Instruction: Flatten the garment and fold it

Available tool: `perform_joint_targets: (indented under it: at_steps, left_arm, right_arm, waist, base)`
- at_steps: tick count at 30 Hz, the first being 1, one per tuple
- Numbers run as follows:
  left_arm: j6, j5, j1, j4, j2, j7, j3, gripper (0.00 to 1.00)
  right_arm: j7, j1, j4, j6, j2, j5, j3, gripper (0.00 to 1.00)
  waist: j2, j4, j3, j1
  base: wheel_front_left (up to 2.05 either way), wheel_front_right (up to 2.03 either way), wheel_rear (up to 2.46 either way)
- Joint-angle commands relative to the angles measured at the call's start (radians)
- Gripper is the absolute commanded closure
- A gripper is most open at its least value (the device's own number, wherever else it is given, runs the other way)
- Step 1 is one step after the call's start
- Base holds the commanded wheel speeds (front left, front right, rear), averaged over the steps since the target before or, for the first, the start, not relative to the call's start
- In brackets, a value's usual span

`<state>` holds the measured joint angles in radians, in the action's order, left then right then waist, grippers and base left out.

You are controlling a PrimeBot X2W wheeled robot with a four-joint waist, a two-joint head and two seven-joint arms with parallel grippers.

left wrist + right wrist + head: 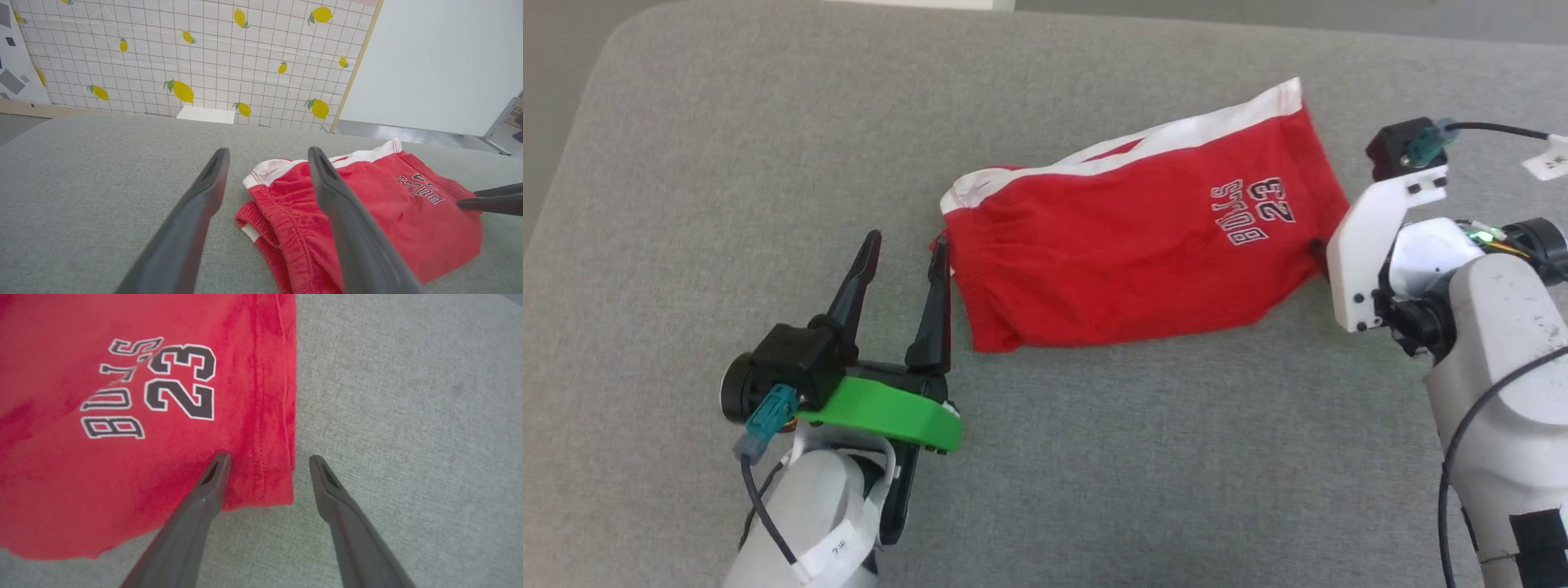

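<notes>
At the left we see the left gripper (908, 239) over the grey counter (727, 147). Its fingers are spread wide with nothing between them, and the inner tip is just beside the waist end of the garment (1127, 245). These red shorts with white bands lie across the middle of the counter, hem toward the right, with the "BULLS 23" lettering (1260, 212) facing up. At the right, the right gripper (269, 458) also has its fingers spread, one over the hem corner and the other over bare counter.
</notes>
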<state>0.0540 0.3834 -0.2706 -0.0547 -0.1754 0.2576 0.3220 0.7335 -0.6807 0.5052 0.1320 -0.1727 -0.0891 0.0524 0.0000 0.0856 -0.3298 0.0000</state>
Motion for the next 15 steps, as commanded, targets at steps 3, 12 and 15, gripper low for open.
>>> perform_joint_targets:
  at_steps: [3,12,15]
  left_arm:
    - [-0.023,-0.029,0.007,-0.009,0.025,0.004,-0.023,0.0]
    - [-0.078,-0.063,0.017,-0.046,0.074,0.004,-0.071,0.0]
    - [-0.072,-0.061,0.015,-0.073,0.078,-0.008,-0.067,0.0]
  right_arm:
    - [0.031,-0.003,0.006,-0.001,0.001,0.021,0.012,0.0]
    - [0.136,0.009,0.012,-0.001,-0.023,-0.004,0.034,1.0]
    - [0.13,0.009,-0.002,-0.001,-0.028,-0.017,0.023,1.0]
  waist:
    - [0.0,0.021,-0.025,0.0]
    - [0.0,0.021,-0.04,0.0]
    - [0.0,0.017,-0.033,0.0]
  base:
    - [0.0,0.0,0.0]
    - [0.0,0.0,0.0]
    - [0.0,0.0,0.0]
